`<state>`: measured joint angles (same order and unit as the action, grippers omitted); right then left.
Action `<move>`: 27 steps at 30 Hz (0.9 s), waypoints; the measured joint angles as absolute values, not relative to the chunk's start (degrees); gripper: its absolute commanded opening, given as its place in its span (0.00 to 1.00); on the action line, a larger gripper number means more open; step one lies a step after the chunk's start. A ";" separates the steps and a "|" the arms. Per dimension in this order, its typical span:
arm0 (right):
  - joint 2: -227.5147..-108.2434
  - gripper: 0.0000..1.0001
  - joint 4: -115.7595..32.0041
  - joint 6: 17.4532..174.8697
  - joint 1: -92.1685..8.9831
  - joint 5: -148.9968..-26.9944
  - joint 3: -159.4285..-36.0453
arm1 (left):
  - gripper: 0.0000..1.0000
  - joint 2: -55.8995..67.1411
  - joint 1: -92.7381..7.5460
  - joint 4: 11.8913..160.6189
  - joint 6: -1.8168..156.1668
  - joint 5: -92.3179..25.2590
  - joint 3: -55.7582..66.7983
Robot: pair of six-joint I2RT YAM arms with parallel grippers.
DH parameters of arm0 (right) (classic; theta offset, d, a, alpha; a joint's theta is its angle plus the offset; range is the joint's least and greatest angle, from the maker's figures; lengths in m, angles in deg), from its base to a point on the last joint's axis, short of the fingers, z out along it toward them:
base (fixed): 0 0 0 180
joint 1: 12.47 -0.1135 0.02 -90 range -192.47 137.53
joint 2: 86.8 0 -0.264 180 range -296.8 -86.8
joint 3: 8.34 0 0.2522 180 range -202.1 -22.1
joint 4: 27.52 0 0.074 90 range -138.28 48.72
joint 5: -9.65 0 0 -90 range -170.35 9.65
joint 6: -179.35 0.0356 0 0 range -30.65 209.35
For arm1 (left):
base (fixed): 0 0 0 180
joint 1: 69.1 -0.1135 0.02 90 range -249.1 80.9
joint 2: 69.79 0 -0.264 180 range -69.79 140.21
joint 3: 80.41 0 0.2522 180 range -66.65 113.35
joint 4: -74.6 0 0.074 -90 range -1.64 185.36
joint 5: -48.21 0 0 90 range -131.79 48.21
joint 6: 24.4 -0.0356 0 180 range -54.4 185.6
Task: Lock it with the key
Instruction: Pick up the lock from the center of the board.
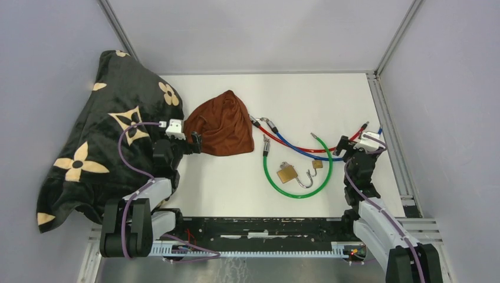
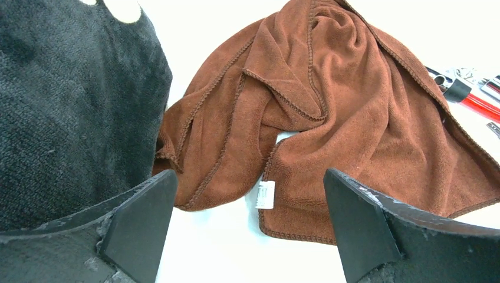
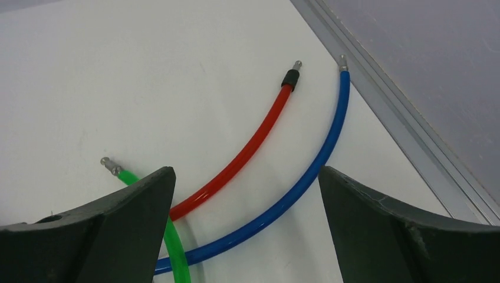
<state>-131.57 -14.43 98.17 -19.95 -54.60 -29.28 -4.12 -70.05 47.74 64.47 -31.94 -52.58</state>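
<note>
not started: padlock lies untouched.
your left hand and right hand gape empty; padlock at right hand's eight o'clock.

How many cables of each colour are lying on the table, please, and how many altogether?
Red cable: 1
Blue cable: 1
Green cable: 1
Total: 3

you can read no text in these views. the brown towel carries a small white tag at its hem, but the print on it is too small to read. the black blanket shows only cream flower and star signs.
</note>
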 measured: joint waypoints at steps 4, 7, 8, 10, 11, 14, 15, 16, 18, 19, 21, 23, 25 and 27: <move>-129.06 0.98 -17.71 99.61 -19.82 -56.02 -31.84 | 1.00 -4.75 -70.05 51.13 63.90 -30.63 -51.21; -127.77 0.98 -21.03 97.29 -19.71 -70.29 -37.33 | 1.00 -5.69 -70.05 56.13 61.96 -29.37 -47.97; -127.73 0.98 -21.67 96.72 -19.73 -75.03 -39.05 | 1.00 -6.35 -70.05 58.16 61.10 -29.06 -46.75; -128.75 0.98 -23.98 96.22 -20.19 -86.14 -43.91 | 1.00 -7.74 -70.05 61.16 59.27 -28.10 -45.07; -130.00 0.98 -25.91 95.81 -20.96 -89.74 -46.59 | 1.00 -8.55 -70.05 62.91 58.31 -27.62 -44.28; -135.31 0.98 -33.47 93.75 -27.45 -92.98 -54.81 | 1.00 -10.19 -70.05 68.17 55.95 -25.26 -42.11; -138.04 0.98 -37.18 92.85 -31.43 -91.73 -57.70 | 0.99 -10.56 -70.05 70.34 55.20 -24.40 -41.31; -140.80 0.98 -40.64 91.96 -35.73 -90.33 -60.45 | 0.99 -10.83 -70.05 72.39 54.59 -23.35 -40.52; -147.59 0.98 -47.33 90.69 -43.19 -87.01 -65.02 | 0.97 -11.11 -70.02 75.69 53.80 -21.67 -39.14; -151.20 0.98 -50.74 90.36 -46.33 -85.02 -66.68 | 0.97 -11.15 -70.02 77.29 53.54 -20.69 -38.42; -157.41 0.98 -56.24 90.04 -50.03 -82.00 -67.86 | 0.95 -11.31 -70.02 80.13 53.50 -18.83 -37.26; -161.87 0.98 -61.66 89.95 -51.49 -80.26 -67.73 | 0.94 -11.50 -70.02 82.21 53.50 -17.47 -36.58; -164.23 0.98 -65.07 90.41 -52.13 -79.38 -67.29 | 0.94 -11.79 -70.02 84.15 53.50 -16.12 -36.15; -165.10 0.98 -66.71 90.98 -52.80 -78.99 -67.16 | 0.93 -12.09 -70.00 85.75 53.50 -15.27 -35.91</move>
